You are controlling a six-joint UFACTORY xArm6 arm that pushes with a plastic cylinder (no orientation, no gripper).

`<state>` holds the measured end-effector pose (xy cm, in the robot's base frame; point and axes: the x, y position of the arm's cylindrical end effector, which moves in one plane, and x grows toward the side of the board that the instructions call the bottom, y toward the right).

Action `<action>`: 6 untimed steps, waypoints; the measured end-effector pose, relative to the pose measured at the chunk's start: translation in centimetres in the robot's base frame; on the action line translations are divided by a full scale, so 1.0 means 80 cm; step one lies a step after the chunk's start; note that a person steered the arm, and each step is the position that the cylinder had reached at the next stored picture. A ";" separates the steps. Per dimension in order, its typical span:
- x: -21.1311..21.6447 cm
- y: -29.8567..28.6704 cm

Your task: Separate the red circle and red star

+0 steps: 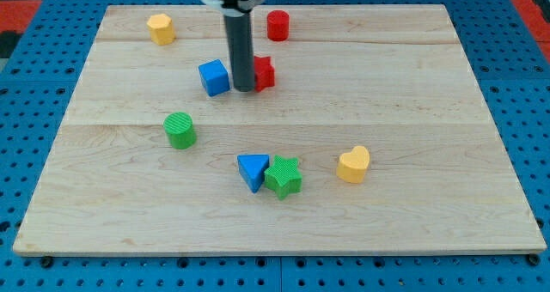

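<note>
The red circle [277, 25] stands near the view's top, right of centre. The red star [264, 72] lies below it, partly hidden behind my dark rod. My tip [245, 89] rests on the board, touching the star's left side. A blue cube [214, 77] sits just left of the tip, so the tip stands between the cube and the star.
A yellow hexagon block [160, 28] is at the view's top left. A green cylinder [180, 130] is left of centre. A blue triangle [253, 171] and a green star [283, 176] touch near the view's bottom. A yellow heart [353, 164] lies to their right. The wooden board [430, 94] sits on a blue pegboard.
</note>
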<state>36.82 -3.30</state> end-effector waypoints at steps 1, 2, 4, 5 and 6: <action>-0.031 0.042; -0.077 0.089; -0.098 0.041; -0.104 0.015; -0.134 0.047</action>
